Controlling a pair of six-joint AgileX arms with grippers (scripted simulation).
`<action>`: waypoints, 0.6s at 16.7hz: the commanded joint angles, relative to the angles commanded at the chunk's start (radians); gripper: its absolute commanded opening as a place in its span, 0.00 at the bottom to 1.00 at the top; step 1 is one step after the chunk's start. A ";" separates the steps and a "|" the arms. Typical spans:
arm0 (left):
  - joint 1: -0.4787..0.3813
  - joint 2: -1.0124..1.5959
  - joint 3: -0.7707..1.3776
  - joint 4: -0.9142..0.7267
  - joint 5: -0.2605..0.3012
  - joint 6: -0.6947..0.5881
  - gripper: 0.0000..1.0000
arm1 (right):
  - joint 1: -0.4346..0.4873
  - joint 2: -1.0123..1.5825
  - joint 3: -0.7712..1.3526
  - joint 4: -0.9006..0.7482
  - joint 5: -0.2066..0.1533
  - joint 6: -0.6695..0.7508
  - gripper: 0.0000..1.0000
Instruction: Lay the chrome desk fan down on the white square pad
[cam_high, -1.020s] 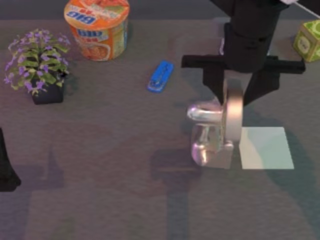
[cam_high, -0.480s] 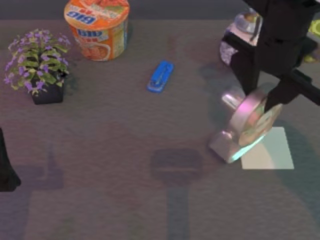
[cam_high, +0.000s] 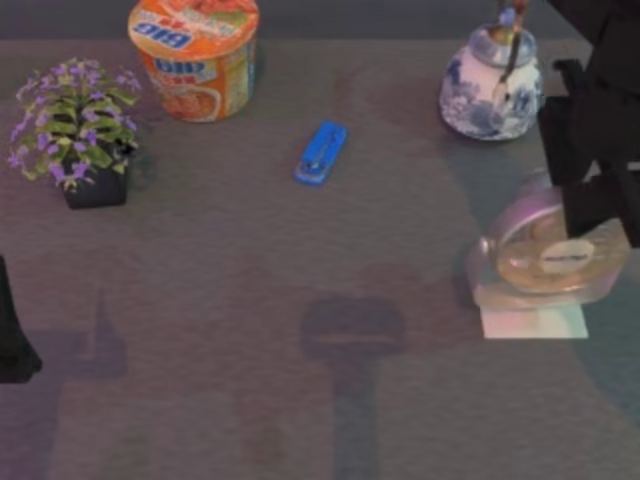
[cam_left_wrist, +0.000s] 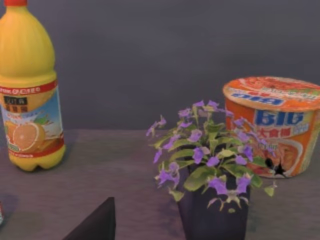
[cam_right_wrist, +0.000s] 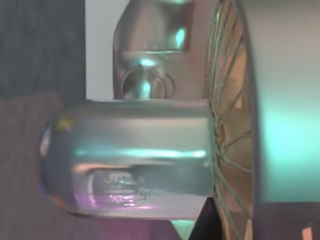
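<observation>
The chrome desk fan (cam_high: 545, 258) leans far over at the table's right, its round golden grille facing up. It covers most of the white square pad (cam_high: 535, 322); only the pad's near strip shows. I cannot tell whether the fan rests on the pad or hangs just above it. My right gripper (cam_high: 592, 212) is shut on the fan from the far side. The right wrist view is filled by the motor housing (cam_right_wrist: 130, 155) and grille (cam_right_wrist: 235, 125), with the pad (cam_right_wrist: 99, 50) behind and one dark fingertip (cam_right_wrist: 204, 227). My left gripper (cam_high: 10, 340) is parked at the left edge, open.
A blue-and-white teapot (cam_high: 490, 85) stands at the back right beside my right arm. A noodle cup (cam_high: 195, 55) and a potted purple plant (cam_high: 75, 125) are at the back left, and a blue object (cam_high: 320, 152) lies mid-table. An orange juice bottle (cam_left_wrist: 30, 90) shows in the left wrist view.
My right gripper has carried the fan to the right and tipped it from upright to nearly flat over the pad. The arm now uncovers the teapot. The left arm has not moved.
</observation>
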 joint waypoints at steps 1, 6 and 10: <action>0.000 0.000 0.000 0.000 0.000 0.000 1.00 | -0.005 -0.007 -0.011 0.004 0.000 0.023 0.00; 0.000 0.000 0.000 0.000 0.000 0.000 1.00 | -0.003 -0.009 -0.016 0.006 0.000 0.040 0.00; 0.000 0.000 0.000 0.000 0.000 0.000 1.00 | -0.008 -0.005 -0.081 0.077 0.001 0.037 0.00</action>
